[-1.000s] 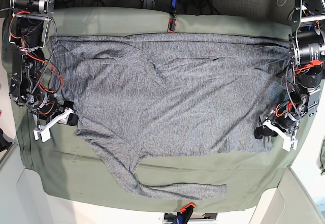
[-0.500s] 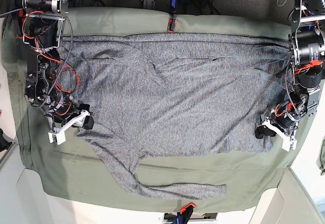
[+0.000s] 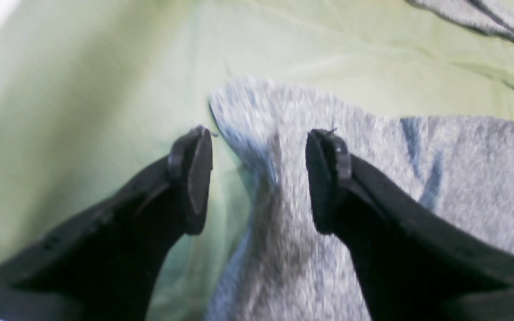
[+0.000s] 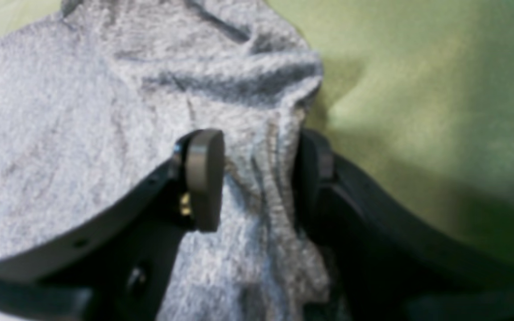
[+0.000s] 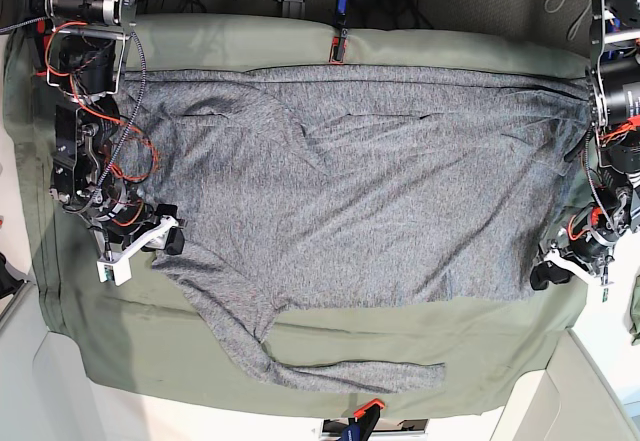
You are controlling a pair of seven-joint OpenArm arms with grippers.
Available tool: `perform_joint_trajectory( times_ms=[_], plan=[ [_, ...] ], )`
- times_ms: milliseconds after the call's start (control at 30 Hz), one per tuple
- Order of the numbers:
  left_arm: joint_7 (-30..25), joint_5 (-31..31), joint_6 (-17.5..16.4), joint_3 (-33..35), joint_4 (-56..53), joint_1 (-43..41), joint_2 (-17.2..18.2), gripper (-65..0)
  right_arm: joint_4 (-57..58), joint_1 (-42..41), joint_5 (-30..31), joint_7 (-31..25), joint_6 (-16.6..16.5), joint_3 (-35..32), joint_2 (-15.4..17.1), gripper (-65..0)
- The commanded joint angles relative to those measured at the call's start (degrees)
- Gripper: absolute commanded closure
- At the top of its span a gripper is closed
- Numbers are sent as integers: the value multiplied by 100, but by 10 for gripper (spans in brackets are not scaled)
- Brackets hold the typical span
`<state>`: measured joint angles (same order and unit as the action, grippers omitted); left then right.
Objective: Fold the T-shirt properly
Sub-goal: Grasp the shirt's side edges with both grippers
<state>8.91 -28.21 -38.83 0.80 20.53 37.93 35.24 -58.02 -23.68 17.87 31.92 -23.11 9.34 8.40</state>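
The heather-grey T-shirt (image 5: 340,191) lies spread across the olive-green cloth, with one sleeve (image 5: 340,373) trailing toward the front edge. At the shirt's left edge in the base view, my right gripper (image 5: 165,239) is part open around a bunched ridge of the T-shirt (image 4: 266,196), with the knit between both fingers in the right wrist view. At the shirt's lower right corner sits my left gripper (image 5: 545,273). Its jaws stand wide apart in the left wrist view, and the corner of the T-shirt (image 3: 279,147) lies loose between them, so the left gripper (image 3: 259,178) is open.
The olive-green table cloth (image 5: 450,346) covers the whole table and hangs over its edges. A red clamp (image 5: 338,46) holds it at the back edge and an orange one (image 5: 365,411) at the front. Cables and arm bases crowd the back corners.
My right gripper slid inward onto the shirt's left edge, then stayed. My left arm shifted outward and slightly forward by the shirt's right corner, its jaws narrowing a little.
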Motion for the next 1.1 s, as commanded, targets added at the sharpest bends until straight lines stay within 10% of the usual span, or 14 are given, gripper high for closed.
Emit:
perform_joint_trajectory(
  times_ms=[0,167,667,867,1067],
  plan=[
    [-229,-83,-17,-7,160,175,120,-327,-74,-151,-35,-63,-11,17,31,-269],
    [-782,426,1158,-7,175,160,92,-327,-74,-151,-96,46,-22,17,31,-270],
    [-614,686,964,-7,153,0,-623,-327,-74,-149,-94,155,-22,17,31,-269],
    [-638,802,1659,-7,153,0,-691,-323,-74,-151,-94,153,-22,17,28,-269],
    [-793,835,1679,-7,153,-2,-662,-30,-74,-151,-94,98,-22,17,28,-193]
  ],
)
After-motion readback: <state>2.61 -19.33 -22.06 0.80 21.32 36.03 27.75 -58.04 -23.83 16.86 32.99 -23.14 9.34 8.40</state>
